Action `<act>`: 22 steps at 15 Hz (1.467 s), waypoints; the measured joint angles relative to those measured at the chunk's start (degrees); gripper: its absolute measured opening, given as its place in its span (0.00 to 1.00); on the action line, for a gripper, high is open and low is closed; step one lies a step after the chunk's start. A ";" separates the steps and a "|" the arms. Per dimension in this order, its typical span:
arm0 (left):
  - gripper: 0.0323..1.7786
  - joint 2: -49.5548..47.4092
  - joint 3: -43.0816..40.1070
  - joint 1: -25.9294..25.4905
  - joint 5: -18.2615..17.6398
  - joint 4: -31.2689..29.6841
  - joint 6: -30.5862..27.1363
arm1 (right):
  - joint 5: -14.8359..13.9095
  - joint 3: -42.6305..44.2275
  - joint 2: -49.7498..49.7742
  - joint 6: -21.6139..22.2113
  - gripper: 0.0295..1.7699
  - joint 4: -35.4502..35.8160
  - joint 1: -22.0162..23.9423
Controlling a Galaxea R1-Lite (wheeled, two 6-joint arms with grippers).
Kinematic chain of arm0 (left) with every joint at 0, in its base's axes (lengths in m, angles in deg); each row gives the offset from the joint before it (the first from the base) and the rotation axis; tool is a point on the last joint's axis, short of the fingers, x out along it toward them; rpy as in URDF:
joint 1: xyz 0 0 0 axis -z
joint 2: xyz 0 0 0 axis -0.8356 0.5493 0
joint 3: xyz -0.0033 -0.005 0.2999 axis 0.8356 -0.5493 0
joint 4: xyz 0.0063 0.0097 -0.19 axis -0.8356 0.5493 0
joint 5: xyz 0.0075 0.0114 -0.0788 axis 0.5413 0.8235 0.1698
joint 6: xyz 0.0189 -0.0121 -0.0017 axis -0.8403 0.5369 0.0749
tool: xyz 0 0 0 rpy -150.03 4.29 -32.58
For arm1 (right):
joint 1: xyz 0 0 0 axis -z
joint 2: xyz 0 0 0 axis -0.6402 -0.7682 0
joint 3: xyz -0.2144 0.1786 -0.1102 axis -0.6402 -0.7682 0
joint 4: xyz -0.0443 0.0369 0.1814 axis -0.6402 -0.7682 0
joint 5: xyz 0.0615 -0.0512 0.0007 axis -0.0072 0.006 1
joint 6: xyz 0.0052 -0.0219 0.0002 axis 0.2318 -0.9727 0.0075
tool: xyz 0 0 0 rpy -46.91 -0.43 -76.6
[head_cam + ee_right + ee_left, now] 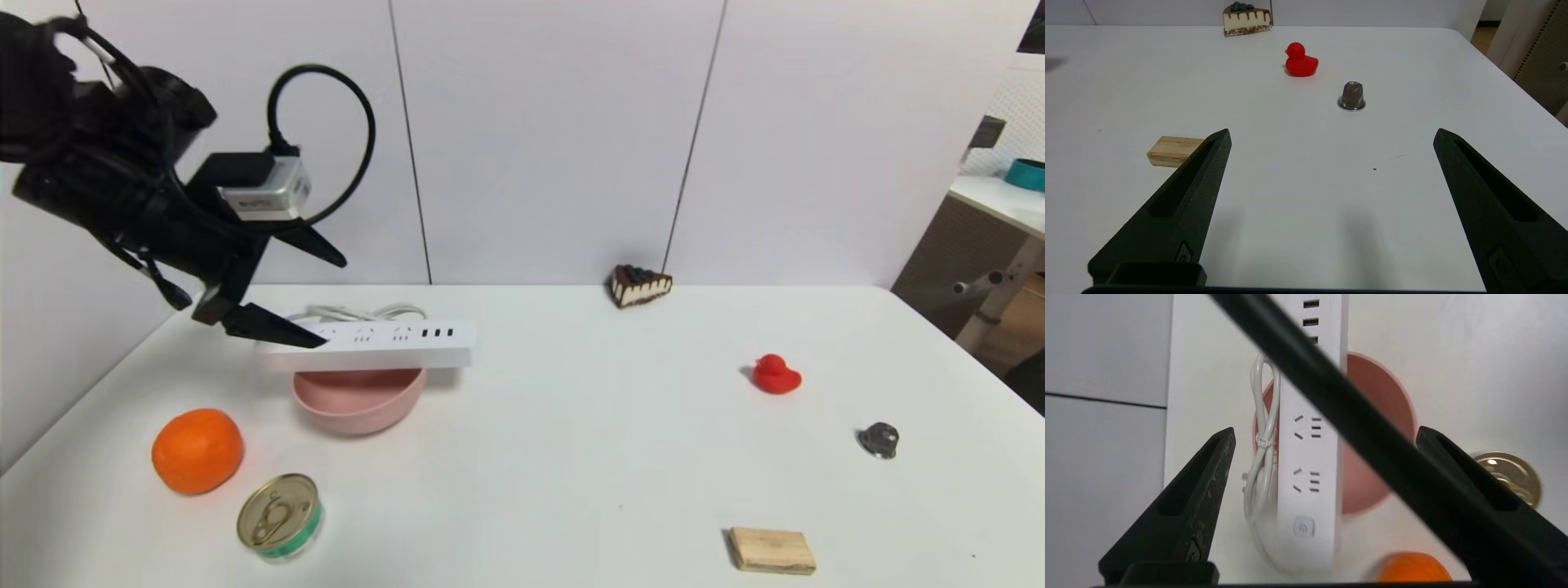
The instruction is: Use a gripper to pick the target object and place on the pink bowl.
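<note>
The white power strip (384,343) lies flat across the rim of the pink bowl (359,404), sticking out past it on both sides. Its bundled white cord (359,312) lies behind it. My left gripper (333,303) hangs open over the strip's left end. In the left wrist view the fingers (1208,486) stand wide to either side of the strip (1306,457) with a gap on each side, and the bowl (1392,404) shows beneath. A black cable crosses that view. My right gripper (1332,132) is open and empty above bare table, out of the head view.
An orange (197,451) and a tin can (280,514) sit in front of the bowl at the left. A cake slice (639,284) is at the back, with a red duck (775,374), a dark capsule (879,439) and a wooden block (771,550) on the right.
</note>
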 joint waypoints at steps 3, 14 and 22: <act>0.91 -10.52 -4.66 -0.05 2.71 0.30 7.91 | -0.02 0.00 0.00 0.02 0.97 0.00 0.00; 0.95 -56.67 -42.75 2.65 17.35 -28.26 50.73 | -0.02 0.00 0.00 0.02 0.97 0.02 0.02; 0.95 -83.27 -73.57 3.82 30.40 -56.28 62.34 | 0.00 0.00 0.00 0.00 0.97 0.00 0.02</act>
